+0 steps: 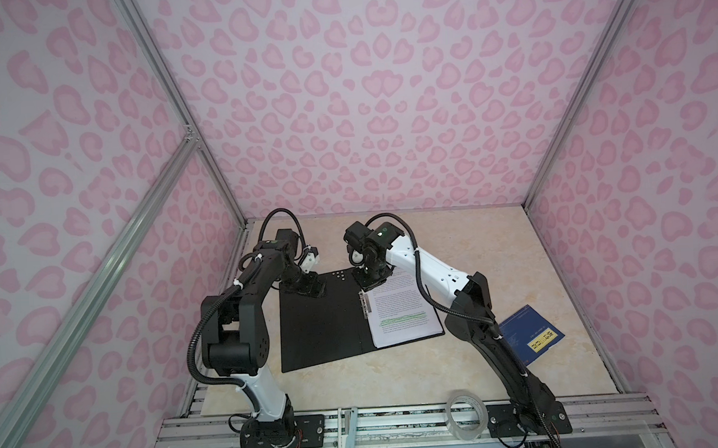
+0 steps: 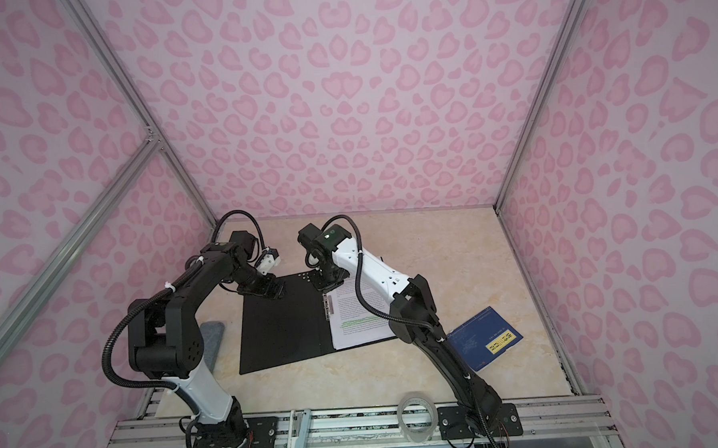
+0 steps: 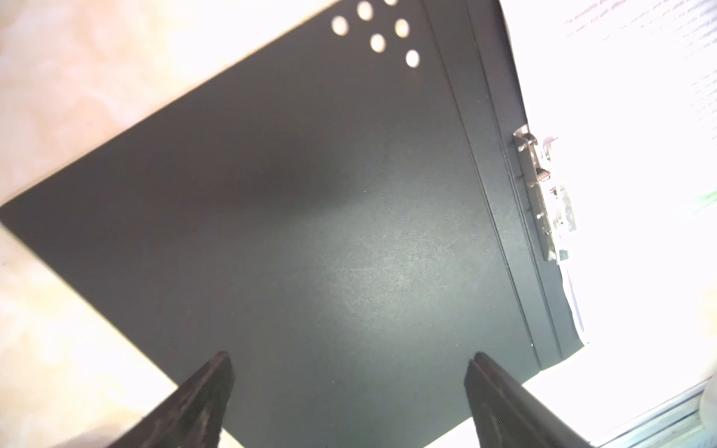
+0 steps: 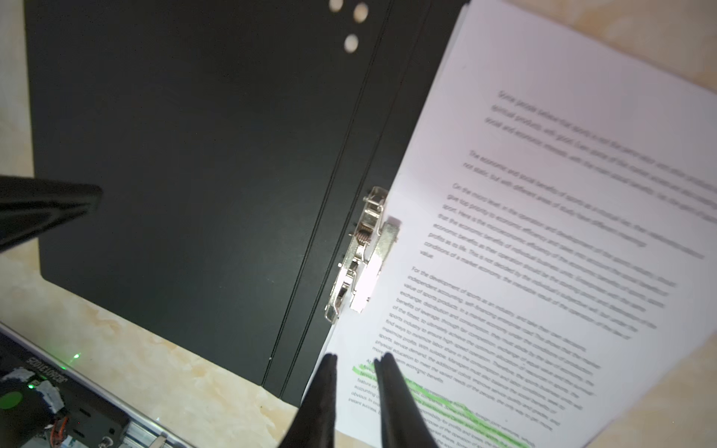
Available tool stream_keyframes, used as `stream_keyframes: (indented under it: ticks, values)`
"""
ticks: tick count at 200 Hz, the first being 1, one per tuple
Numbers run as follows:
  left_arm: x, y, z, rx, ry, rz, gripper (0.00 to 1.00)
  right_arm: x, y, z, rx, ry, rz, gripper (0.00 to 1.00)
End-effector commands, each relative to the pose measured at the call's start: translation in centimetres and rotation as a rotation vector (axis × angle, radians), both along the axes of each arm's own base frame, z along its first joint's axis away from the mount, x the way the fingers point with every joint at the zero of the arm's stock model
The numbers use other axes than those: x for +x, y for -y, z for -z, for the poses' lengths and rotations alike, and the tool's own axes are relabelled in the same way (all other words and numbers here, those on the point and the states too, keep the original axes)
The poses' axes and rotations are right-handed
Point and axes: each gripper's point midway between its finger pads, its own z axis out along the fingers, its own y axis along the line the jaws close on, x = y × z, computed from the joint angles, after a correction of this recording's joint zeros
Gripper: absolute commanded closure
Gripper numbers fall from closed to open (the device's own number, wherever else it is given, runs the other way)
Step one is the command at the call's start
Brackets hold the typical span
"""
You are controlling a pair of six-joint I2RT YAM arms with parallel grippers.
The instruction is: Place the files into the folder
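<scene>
The folder (image 1: 320,326) (image 2: 283,332) lies open on the table, black inside up. The files (image 1: 403,314) (image 2: 361,320), white printed sheets with green highlighted lines, lie on its right half with their edge under the metal spine clip (image 1: 366,306) (image 4: 361,256). My left gripper (image 1: 310,291) (image 3: 351,355) hangs open over the far part of the bare left flap (image 3: 310,194), holding nothing. My right gripper (image 1: 370,278) (image 4: 357,356) hovers over the files (image 4: 543,232) near the spine. Its jaws stand a narrow gap apart with nothing between them.
A dark blue booklet (image 1: 529,338) (image 2: 485,338) with a yellow label lies at the right, beside the right arm. A clear tape roll (image 1: 465,414) sits on the front rail. A grey pad (image 2: 210,335) lies left of the folder. Pink patterned walls enclose the table.
</scene>
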Motion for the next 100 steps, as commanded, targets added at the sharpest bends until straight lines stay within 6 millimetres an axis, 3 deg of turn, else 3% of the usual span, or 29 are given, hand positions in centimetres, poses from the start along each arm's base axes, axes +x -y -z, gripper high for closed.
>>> stream_keyframes:
  ticks: [1,22,68,100]
  values:
    - [-0.3,-0.5,-0.1,-0.044,-0.011,-0.082,0.02,3.1,0.9,-2.3,0.046,0.141,0.087,0.75]
    - [-1.4,1.1,0.2,-0.164,-0.024,-0.048,0.02,4.8,3.1,-4.3,0.1,0.228,0.158,0.74]
    - [-0.8,4.0,0.3,-0.312,-0.057,-0.007,0.02,6.7,8.9,-4.6,0.182,0.329,0.279,0.69]
    - [-0.5,6.1,0.4,-0.323,-0.025,0.053,0.02,7.4,12.0,-5.5,0.189,0.448,0.326,0.65]
